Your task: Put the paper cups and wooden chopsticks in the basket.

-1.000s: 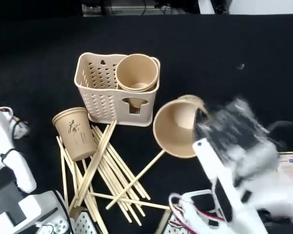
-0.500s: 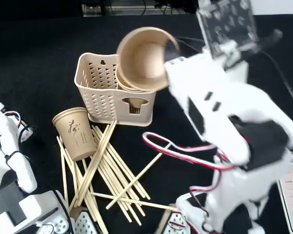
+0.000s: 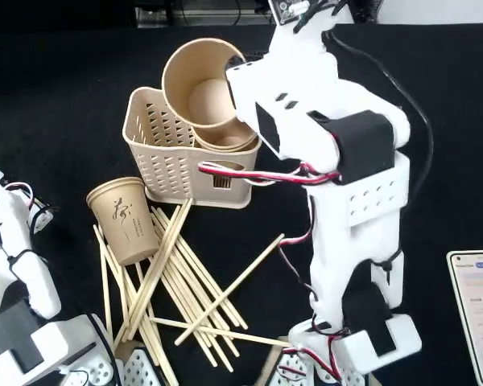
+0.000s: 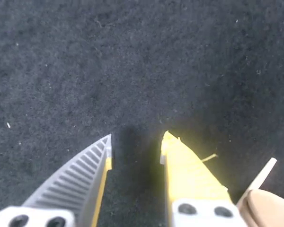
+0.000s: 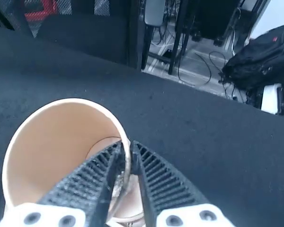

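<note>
The step in hand is the stowing of a paper cup (image 3: 200, 84): the right pincer (image 5: 125, 144) is clamped on its rim, one finger inside the wall and one outside, and holds it in the air, tipped on its side with its mouth facing up toward the high camera, just above the right end of the basket (image 3: 165, 153). Directly under it sit the nested cups (image 3: 225, 138) already in that end of the basket, while the left end of the basket looks empty. The next move, as I judge it, calls for turning the held cup upright, bringing it down onto the stack so it slides inside the top one, and only then letting go; released while tilted, it could catch the basket's rim and roll off. After that a good deal of the task remains. A second cup (image 3: 125, 219) lies on its side on the black counter (image 3: 72, 104) just near and left of the basket, and the chopsticks (image 3: 173, 281) lie loose in a crossed heap on the near side, some resting against that cup. The left pincer (image 4: 135, 146) hangs low over bare counter at the near left, its jaws apart and holding nothing, with that second cup near it.
</note>
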Robot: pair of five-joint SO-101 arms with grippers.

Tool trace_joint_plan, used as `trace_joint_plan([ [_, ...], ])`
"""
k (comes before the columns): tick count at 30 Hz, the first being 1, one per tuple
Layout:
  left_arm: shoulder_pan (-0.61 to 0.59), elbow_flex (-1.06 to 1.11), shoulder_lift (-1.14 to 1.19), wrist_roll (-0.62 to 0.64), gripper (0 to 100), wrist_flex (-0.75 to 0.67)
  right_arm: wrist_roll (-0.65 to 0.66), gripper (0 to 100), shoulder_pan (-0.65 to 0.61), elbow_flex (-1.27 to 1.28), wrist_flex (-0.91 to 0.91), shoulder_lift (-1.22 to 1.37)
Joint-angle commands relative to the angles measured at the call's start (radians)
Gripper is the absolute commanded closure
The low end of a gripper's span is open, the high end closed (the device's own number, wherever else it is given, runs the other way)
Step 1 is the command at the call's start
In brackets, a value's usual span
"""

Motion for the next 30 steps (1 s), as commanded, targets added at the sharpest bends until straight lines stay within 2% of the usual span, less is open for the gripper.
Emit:
trace_joint_plan([
  [1, 0.015, -0.004, -0.014, 0.014, 83, -0.006, -0.008, 98.8, 0.021, -0.038, 0.015, 0.013],
  [11, 0.01, -0.004, -0.017, 0.014, 83, -0.005, 0.012, 98.0, 0.086, -0.039, 0.035, 0.084],
  [18, 0.015, -0.004, -0.017, 0.014, 83, -0.005, 0.012, 71.8, 0.058, -0.093, 0.086, 0.033],
  [25, 0.015, -0.004, -0.012, 0.012, 83, -0.005, 0.014, 78.2, 0.064, -0.137, 0.149, -0.113],
  [30, 0.016, -0.005, -0.017, 0.006, 82, -0.005, 0.014, 78.6, 0.068, -0.127, 0.218, -0.202],
])
